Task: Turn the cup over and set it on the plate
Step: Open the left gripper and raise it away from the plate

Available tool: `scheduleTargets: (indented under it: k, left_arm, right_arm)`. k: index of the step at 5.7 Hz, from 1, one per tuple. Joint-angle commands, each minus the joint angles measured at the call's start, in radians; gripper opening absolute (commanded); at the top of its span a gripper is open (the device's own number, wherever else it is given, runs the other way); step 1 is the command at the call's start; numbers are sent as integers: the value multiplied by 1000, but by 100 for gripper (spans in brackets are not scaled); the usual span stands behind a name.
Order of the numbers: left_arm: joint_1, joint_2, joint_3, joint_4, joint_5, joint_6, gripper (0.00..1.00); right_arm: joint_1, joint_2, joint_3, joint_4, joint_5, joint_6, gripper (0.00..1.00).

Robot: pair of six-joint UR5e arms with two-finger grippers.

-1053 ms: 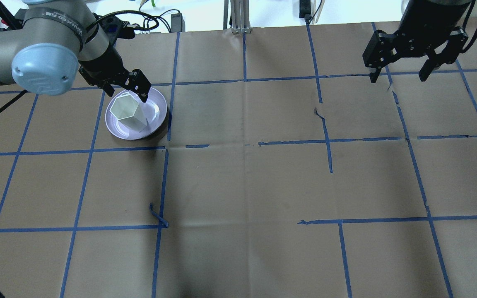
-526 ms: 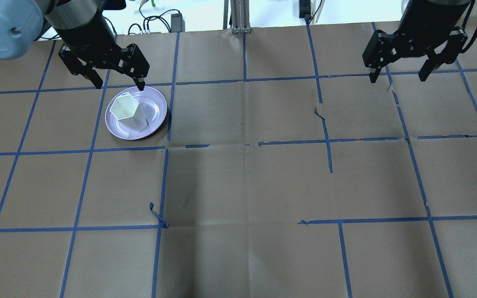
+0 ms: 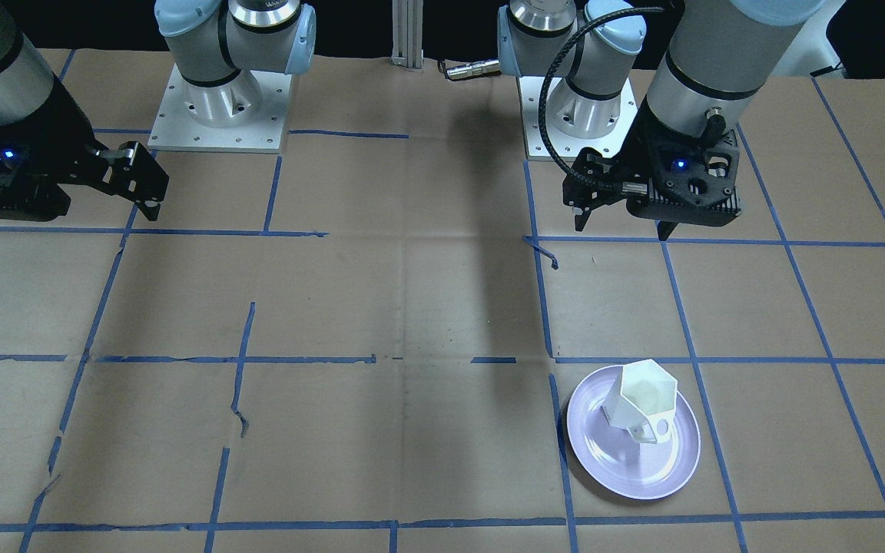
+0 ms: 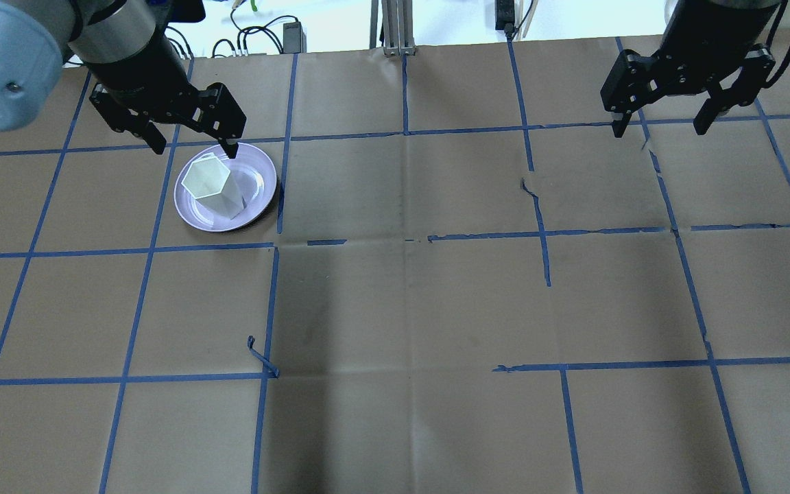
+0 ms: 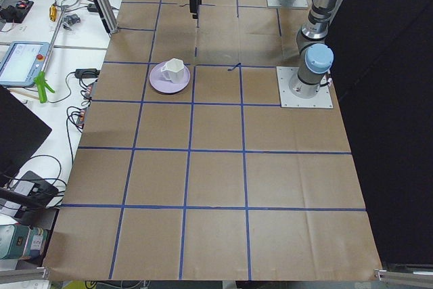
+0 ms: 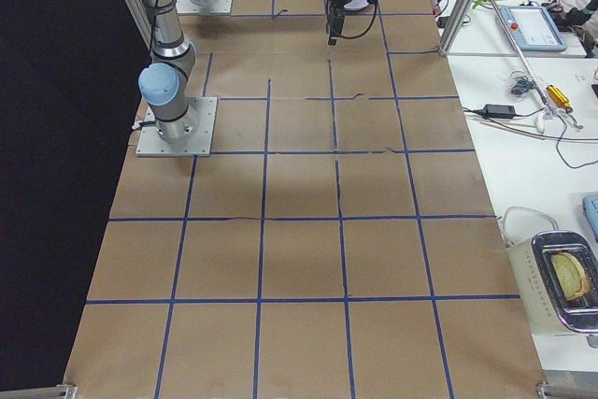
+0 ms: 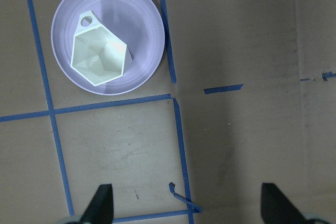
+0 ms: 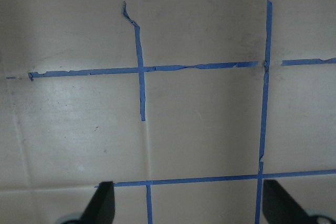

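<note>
Cup (image 4: 211,182), small, white and faceted with a hexagonal rim, stands mouth-up on the round glossy lavender plate (image 4: 261,180). I judge it light, rigid, slick and chippable, so flat opposite walls suit my fingers best. My left claw (image 4: 196,149) hangs wide open, clear of it. My right claw (image 4: 657,130), also spread, is well apart.

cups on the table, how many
1. The small white faceted cup stands mouth up on the round pale lavender plate, on the robot's left side. No other cup shows in any view.
</note>
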Motion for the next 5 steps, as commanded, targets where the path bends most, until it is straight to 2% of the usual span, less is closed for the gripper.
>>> scheduleTargets:
  k: [1,5]
  left_arm:
    - [5,9,-12,45,-5,30,96]
    - [5,11,-1,30,4,8,98]
  right_arm:
    - [0,0,0,0,0,0,100]
    - [0,0,0,0,0,0,100]
